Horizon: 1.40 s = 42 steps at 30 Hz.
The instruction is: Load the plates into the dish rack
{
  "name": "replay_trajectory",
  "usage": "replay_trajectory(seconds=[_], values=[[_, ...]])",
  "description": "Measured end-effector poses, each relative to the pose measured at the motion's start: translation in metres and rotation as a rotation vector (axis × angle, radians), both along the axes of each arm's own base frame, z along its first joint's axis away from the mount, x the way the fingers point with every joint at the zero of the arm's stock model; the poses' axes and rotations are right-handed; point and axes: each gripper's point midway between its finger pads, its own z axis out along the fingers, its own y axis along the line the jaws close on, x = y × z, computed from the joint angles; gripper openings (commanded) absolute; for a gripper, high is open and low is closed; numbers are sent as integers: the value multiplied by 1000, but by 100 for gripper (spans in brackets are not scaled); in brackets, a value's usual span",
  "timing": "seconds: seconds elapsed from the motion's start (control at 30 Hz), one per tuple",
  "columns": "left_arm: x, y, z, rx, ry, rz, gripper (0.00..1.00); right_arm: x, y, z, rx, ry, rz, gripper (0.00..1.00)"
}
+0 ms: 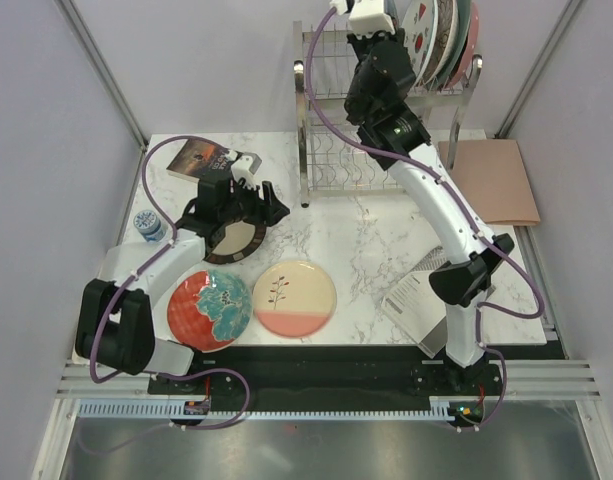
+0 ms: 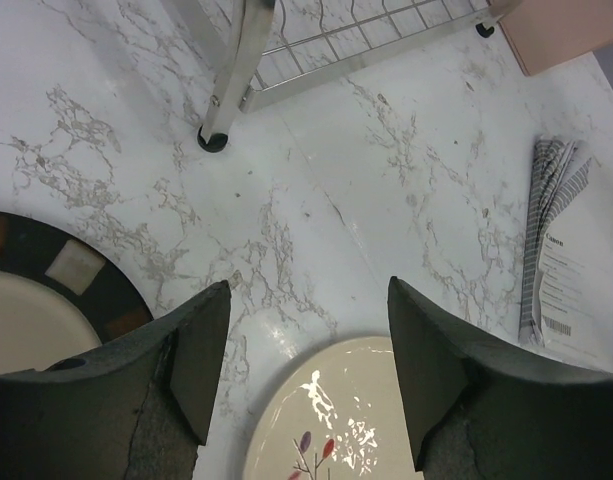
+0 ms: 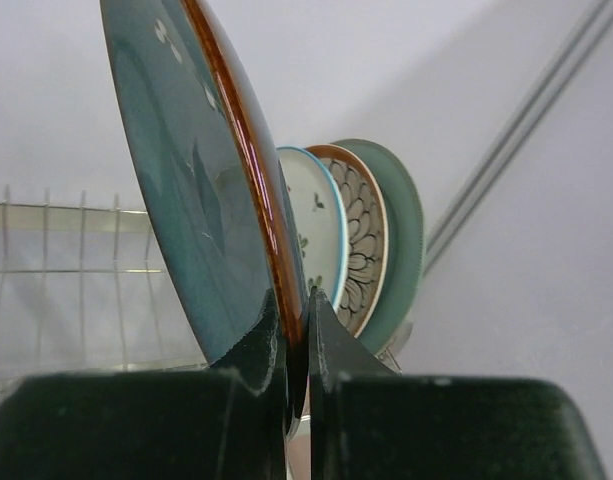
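Awaiting loading are three plates point(image 1: 294, 298) on the desk point(image 1: 376, 240); a teal plate point(image 3: 186, 200) is clamped at the rack point(image 1: 316, 150) by the right gripper point(image 3: 304, 300), left gripper point(image 2: 308, 290) wide.

Book point(image 1: 196, 158), cup point(image 1: 148, 224), tan mat point(image 1: 496, 180), leaflet point(image 1: 414, 300)

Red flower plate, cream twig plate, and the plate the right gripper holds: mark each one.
red flower plate point(image 1: 218, 308), top external view, on its teal flower
cream twig plate point(image 1: 294, 298), top external view, near its centre
dark teal plate point(image 3: 191, 200), right wrist view, on its glazed face
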Motion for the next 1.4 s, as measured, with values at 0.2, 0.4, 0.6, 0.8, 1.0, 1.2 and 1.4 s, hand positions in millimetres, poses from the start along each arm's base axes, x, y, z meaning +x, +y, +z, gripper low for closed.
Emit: replay_trajectory(seconds=[0.2,0.4,0.6,0.8,1.0,1.2,1.4], values=[[-5,2,0,-29,5,24,71,0,-31,3,75,-11,-50,0],[-11,3,-1,-48,1,37,71,0,-47,-5,133,33,-24,0],[-20,8,-2,-49,-11,45,72,2,-40,-19,172,75,19,0],[-21,10,-4,-44,-10,55,72,7,-40,-29,189,97,22,0],[-18,10,-8,-41,-5,58,72,16,-45,-27,216,67,18,0],[-16,9,-15,-37,8,57,72,18,-51,-21,206,45,1,0],[-15,8,-18,-35,15,57,72,22,-70,-26,192,50,-61,0]])
